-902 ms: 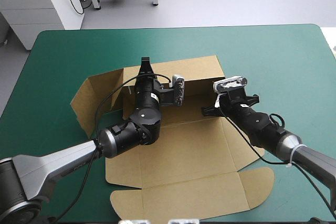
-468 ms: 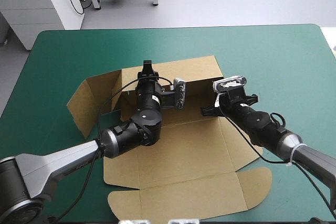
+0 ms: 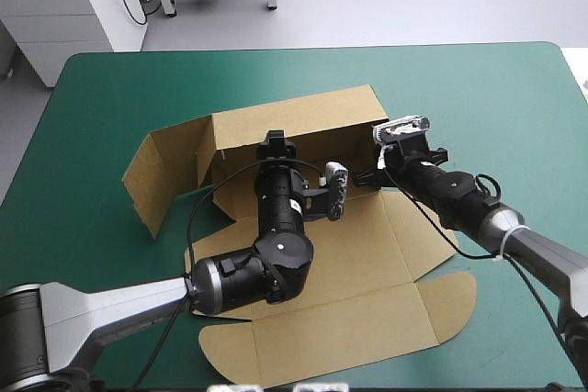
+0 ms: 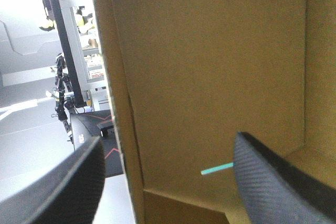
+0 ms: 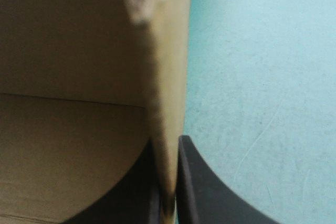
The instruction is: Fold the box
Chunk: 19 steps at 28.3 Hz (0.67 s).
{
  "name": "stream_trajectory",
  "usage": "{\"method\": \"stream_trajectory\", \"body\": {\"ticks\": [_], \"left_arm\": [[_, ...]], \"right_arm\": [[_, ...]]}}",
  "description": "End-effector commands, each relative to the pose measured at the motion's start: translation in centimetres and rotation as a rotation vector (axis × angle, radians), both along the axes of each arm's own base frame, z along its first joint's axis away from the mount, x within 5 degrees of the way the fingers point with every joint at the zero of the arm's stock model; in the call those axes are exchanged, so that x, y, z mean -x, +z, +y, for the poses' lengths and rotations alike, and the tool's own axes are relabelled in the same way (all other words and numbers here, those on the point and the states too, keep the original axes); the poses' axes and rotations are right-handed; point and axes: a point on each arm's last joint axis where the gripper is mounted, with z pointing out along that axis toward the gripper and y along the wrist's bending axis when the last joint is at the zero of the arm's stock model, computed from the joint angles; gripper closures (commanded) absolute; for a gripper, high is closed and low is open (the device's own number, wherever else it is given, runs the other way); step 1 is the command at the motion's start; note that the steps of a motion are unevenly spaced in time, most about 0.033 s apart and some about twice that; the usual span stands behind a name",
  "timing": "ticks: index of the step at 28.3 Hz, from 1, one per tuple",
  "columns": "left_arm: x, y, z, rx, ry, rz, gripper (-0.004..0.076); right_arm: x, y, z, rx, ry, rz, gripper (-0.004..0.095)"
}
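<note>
While the table (image 3: 478,89) shows its teal-green cover on all sides, the brown box (image 3: 367,254) sits roughly mid-table and is only half built. Its far wall stands up and the left flap stands up too, angled outward. The floor and the lid, with its rounded tabs, lie flat toward the near edge.

The left claw (image 3: 276,144) comes in from the near left, over the box floor, right up at the far wall's inner side. Its wrist view has the claw (image 4: 168,139) spread wide and gripping nothing. The inner face of the box (image 4: 210,66) fills the space ahead between the fingers (image 4: 278,182), and a thin teal-green sliver shows through the board low down.

The right claw (image 3: 366,181) reaches in from the right and is at the right end of that far wall. Up close, the claw (image 5: 167,145) is pinched nearly together with the board's edge clamped in between. The inside of the box (image 5: 68,129) is on one side and bare table (image 5: 252,77) on the other.
</note>
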Motion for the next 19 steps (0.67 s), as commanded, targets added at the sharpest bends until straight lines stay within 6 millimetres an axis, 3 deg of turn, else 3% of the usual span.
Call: {"method": "stream_trajectory", "body": {"ticks": [1,3,4,6,8,12,15,17,19], "left_arm": [[1.6,2.5,0.3,0.057,0.057,-0.086,0.0227],[2.2,2.3,0.3,0.092,0.083,-0.064,0.0239],[2.4,2.0,0.4,0.097,0.104,-0.03,0.0282],[2.6,1.7,0.6,0.089,0.138,0.082,0.0454],[2.6,2.0,0.9,0.089,0.15,0.177,0.0731],[1.9,5.0,1.7,0.212,0.132,0.269,0.0725],[1.0,8.7,2.9,0.365,0.103,0.412,0.0727],[-0.3,11.2,4.7,0.477,0.093,0.502,0.0727],[-2.5,14.1,8.2,0.656,0.125,0.57,0.0731]], "right_arm": [[-0.5,1.7,0.0,-0.026,0.007,-0.046,0.092],[-0.6,1.6,0.2,-0.032,0.012,-0.037,0.092],[-0.6,1.5,0.2,-0.04,0.012,-0.032,0.092],[-0.5,1.4,0.4,-0.046,0.027,-0.024,0.092],[-0.5,1.4,0.5,-0.054,0.037,-0.019,0.092],[-0.4,1.4,0.5,-0.057,0.045,-0.015,0.092],[-0.4,1.4,0.6,-0.061,0.052,-0.012,0.0921],[-0.4,1.4,0.6,-0.061,0.057,-0.011,0.0921],[-0.4,1.4,0.7,-0.063,0.058,-0.009,0.0921]]}}
